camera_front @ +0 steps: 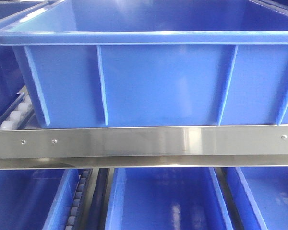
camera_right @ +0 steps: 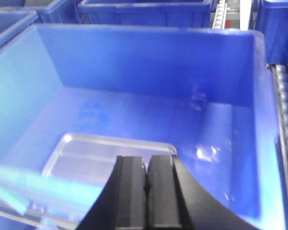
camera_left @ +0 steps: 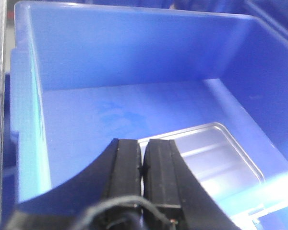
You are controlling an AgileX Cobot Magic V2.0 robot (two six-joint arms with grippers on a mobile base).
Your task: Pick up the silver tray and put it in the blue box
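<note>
one silver tray [camera_right: 105, 158] beneath right gripper [camera_right: 145, 179]

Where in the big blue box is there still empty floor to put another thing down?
The blue box has bare floor between the silver tray and the far wall, and beside the tray toward the right wall. The near end is crowded: the tray lies there, under both shut grippers, left and right.

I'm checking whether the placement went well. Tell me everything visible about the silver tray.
The silver tray is a shiny, shallow metal rectangle with rounded corners, a raised rim and long ridges along its floor. It lies flat on the floor of the blue box, towards the near wall. Neither gripper holds it: both wrist views show closed jaws above it. Its near end is hidden by glare and the fingers.
</note>
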